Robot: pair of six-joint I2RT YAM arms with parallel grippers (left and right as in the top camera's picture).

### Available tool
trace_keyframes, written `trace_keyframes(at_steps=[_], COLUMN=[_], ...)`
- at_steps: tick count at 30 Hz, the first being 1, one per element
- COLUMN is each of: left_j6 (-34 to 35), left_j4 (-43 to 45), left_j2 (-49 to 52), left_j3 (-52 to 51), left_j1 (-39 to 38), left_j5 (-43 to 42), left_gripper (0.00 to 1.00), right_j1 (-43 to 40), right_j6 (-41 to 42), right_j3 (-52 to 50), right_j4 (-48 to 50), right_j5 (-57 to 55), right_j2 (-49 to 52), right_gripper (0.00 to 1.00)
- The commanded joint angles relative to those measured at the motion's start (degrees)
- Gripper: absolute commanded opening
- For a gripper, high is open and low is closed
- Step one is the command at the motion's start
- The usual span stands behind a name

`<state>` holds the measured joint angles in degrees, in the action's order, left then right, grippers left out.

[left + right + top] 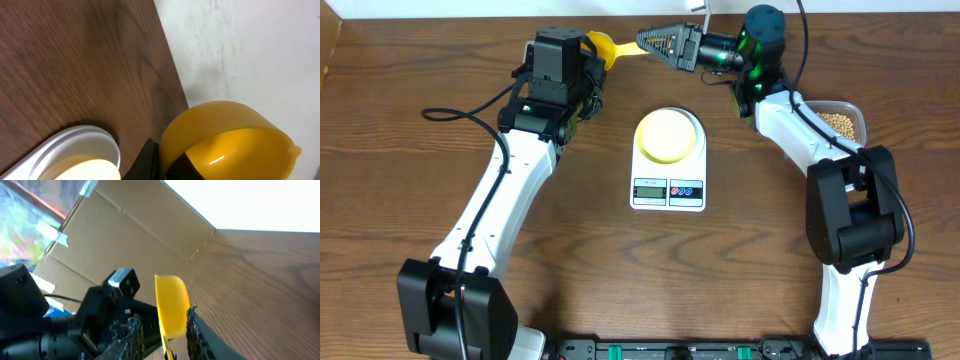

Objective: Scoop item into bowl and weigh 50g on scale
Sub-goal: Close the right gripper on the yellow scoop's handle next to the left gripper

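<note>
Two sets of fingers meet on one scoop at the far edge of the worktop [420, 180]. Your left fingers [149, 160] are fully closed and have hold of the yellow scoop [602, 46] close to its cup. In the left wrist view the rounded cup fills the lower right, with one dark finger pressed against it.

Your right fingers [644, 42] point left along the back edge and stand partly open on either side of the scoop's handle [628, 52]. The right wrist view shows the handle between them, with a gap to each finger. They are around it, not clamped on it. A cardboard box [125, 230] stands behind.

The beans [838, 122] lie in a clear tub [861, 108] at the right side of the worktop, just beside your right arm and well apart from the scoop. From these views you cannot tell whether any beans are in the scoop.

The pale-yellow bowl [668, 133] sits on the white scale [668, 205] in the middle of the worktop, between the two arms and nearer to you than the scoop. The scale's display and two buttons run along its near edge, and the digits are too small to read. In the left wrist view the bowl and the scale's white rim show at the lower left.
</note>
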<state>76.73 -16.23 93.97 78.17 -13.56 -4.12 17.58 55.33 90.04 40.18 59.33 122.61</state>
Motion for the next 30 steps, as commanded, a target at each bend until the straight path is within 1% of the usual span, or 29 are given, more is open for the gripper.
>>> trace_keyframes(at_steps=[1,4,17,23,28,30], left_j6=[0.5,0.5,0.52,0.57,2.91,3.1], left_j4=[0.02,0.04,0.04,0.09,0.04,0.04], left_j2=[0.55,0.55,0.55,0.55,0.55,0.55], left_j3=[-0.28,-0.28,-0.28,-0.28,-0.28,-0.28], left_j1=[0.09,0.09,0.72,0.72,0.72,0.72], left_j5=[0.76,0.76,0.76,0.76,0.74,0.74], left_gripper=[0.08,0.08,0.08,0.08,0.08,0.08], right_j1=[0.0,0.04,1.31,1.4,1.99,2.01], right_j6=[2.56,4.35,4.44,4.42,4.42,4.42], right_j3=[1.07,1.07,1.07,1.07,1.07,1.07], right_j4=[0.13,0.17,0.15,0.17,0.17,0.15], right_j5=[-1.53,-1.51,0.31,0.37,0.37,0.39], right_j2=[0.33,0.33,0.33,0.33,0.33,0.33], right_gripper=[0.22,0.2,0.22,0.21,0.21,0.18])
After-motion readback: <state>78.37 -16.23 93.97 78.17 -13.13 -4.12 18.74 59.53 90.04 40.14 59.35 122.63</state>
